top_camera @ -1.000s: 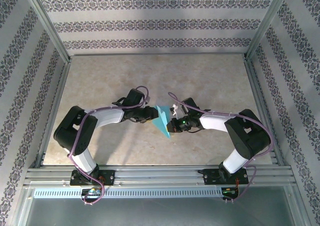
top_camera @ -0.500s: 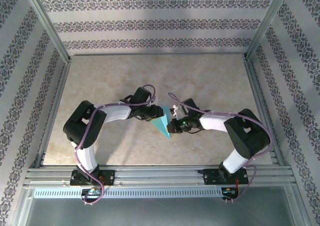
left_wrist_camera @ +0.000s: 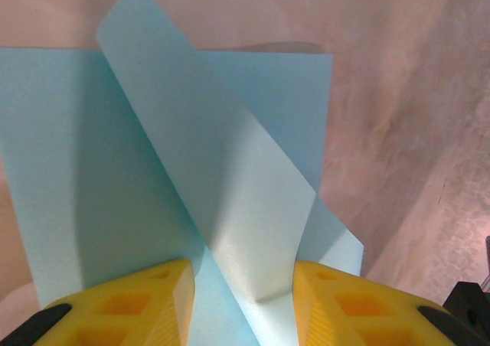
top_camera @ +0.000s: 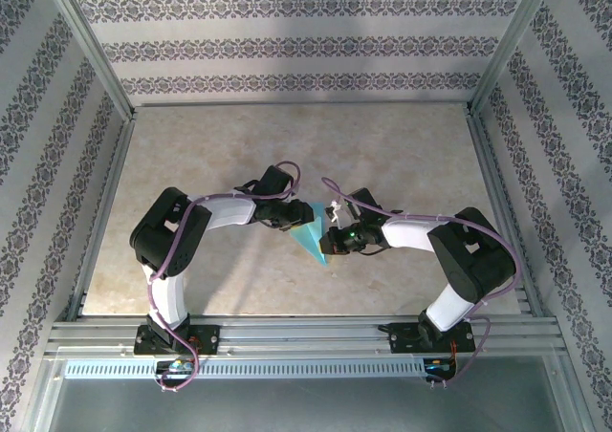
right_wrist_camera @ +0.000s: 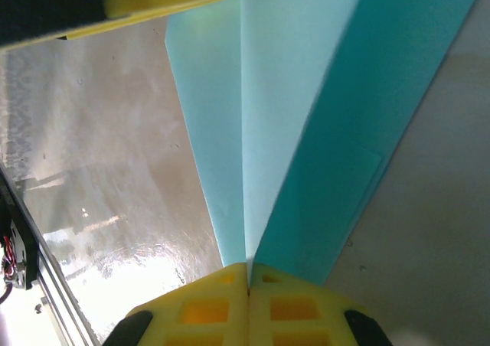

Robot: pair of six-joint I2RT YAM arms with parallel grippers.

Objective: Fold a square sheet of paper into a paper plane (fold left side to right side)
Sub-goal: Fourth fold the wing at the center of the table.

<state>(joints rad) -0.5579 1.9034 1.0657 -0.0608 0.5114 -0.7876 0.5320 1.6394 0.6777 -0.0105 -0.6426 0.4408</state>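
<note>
Paper plane (top_camera: 311, 235) sits on marbled beige table (top_camera: 402, 155) (patterned walls (top_camera: 287, 45) around).

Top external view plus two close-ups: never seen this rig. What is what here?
Two robot arms are bolted side by side at the near edge of a table; the top view looks down from above and behind them. The other two pictures come from a camera on each wrist, so the yellow blocks at the bottom edge there are that arm's own fingers. Between the arms sits a partly folded turquoise paper. The right gripper is shut on it at a crease. The left gripper is open, its fingers either side of a raised flap.
</note>
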